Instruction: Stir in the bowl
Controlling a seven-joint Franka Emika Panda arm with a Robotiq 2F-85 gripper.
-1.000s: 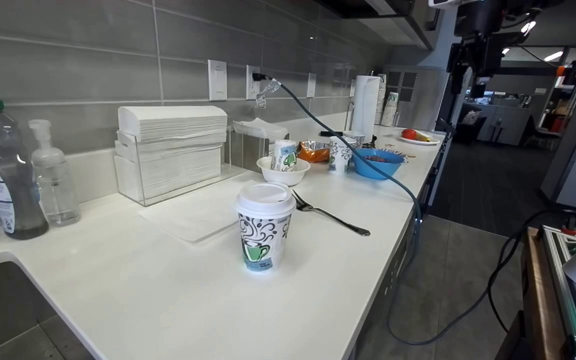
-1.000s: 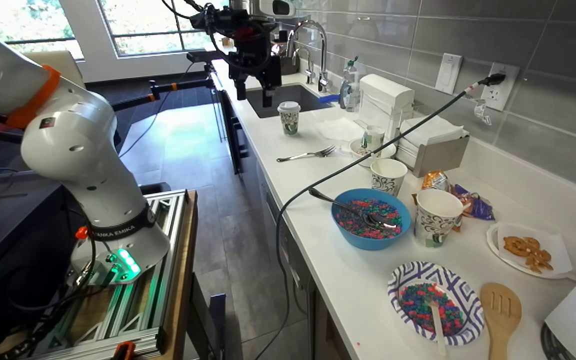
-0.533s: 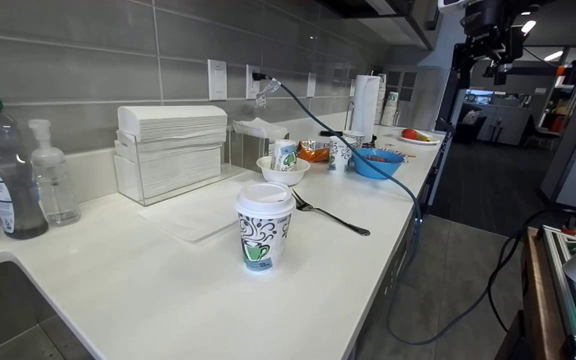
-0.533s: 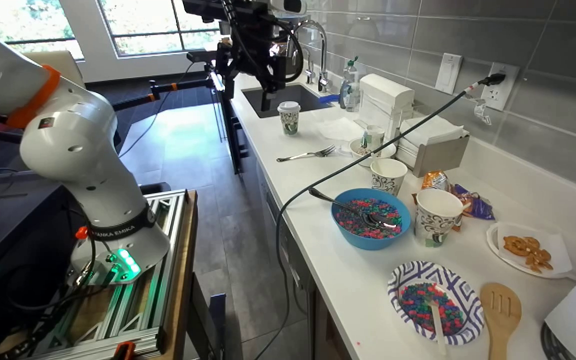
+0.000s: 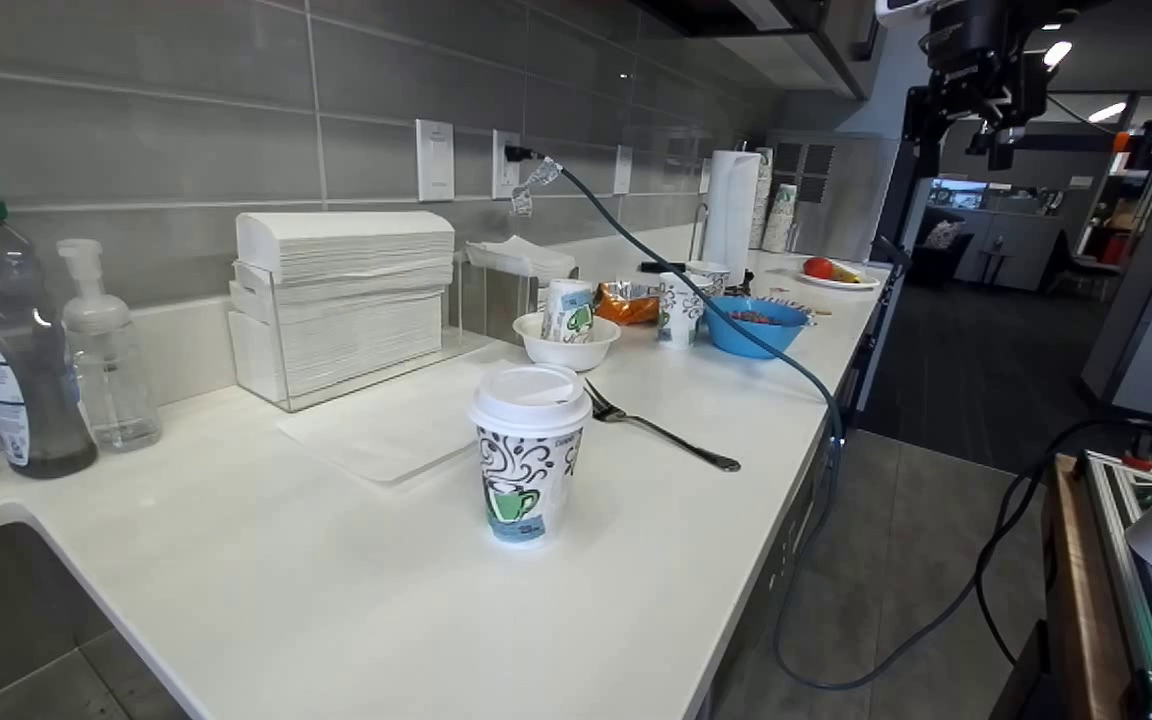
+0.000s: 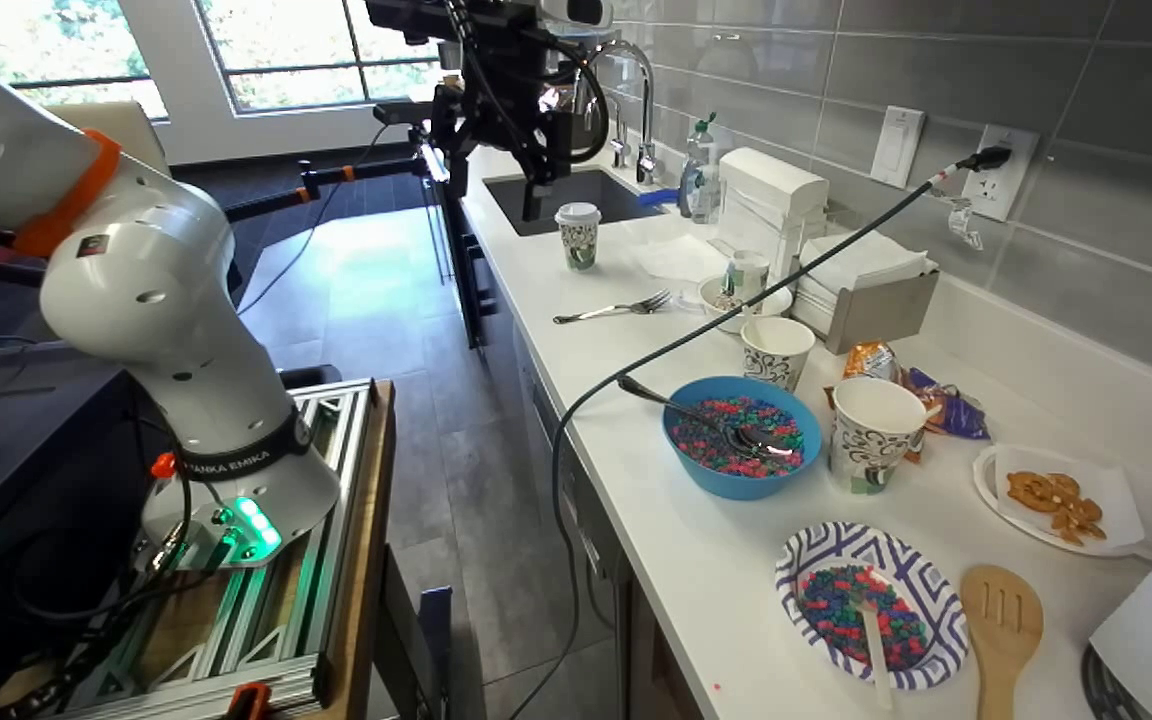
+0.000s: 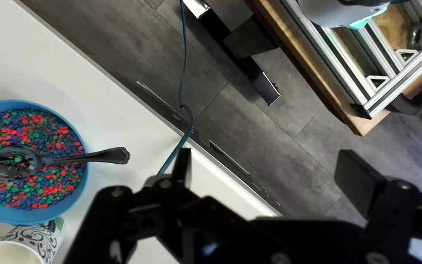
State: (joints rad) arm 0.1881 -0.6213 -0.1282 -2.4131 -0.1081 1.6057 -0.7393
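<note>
The bright-blue bowl (image 6: 744, 486) stands upright on the counter, full of small red, green and blue pieces. It also shows in an exterior view (image 5: 754, 342) and at the left of the wrist view (image 7: 17, 217). A metal spoon (image 7: 86, 157) lies in it, its head on the pieces and its dark handle over the rim; it also shows in an exterior view (image 6: 664, 402). My gripper (image 7: 266, 169) is open and empty, high above the counter's front edge, well apart from the bowl. It shows in both exterior views (image 5: 964, 158) (image 6: 496, 188).
A dark cable (image 6: 676, 345) hangs from the wall outlet across the counter and over its front edge. Paper cups (image 6: 876, 440) stand right beside the bowl. A fork (image 6: 614, 308), a lidded cup (image 6: 579, 240), a patterned plate (image 6: 941, 600) and a wooden spatula (image 6: 1002, 620) are also there.
Between a second and half a second ago, my gripper turned about the wrist and shifted slightly. Since then it has stayed still. The bowl and spoon have not moved.
</note>
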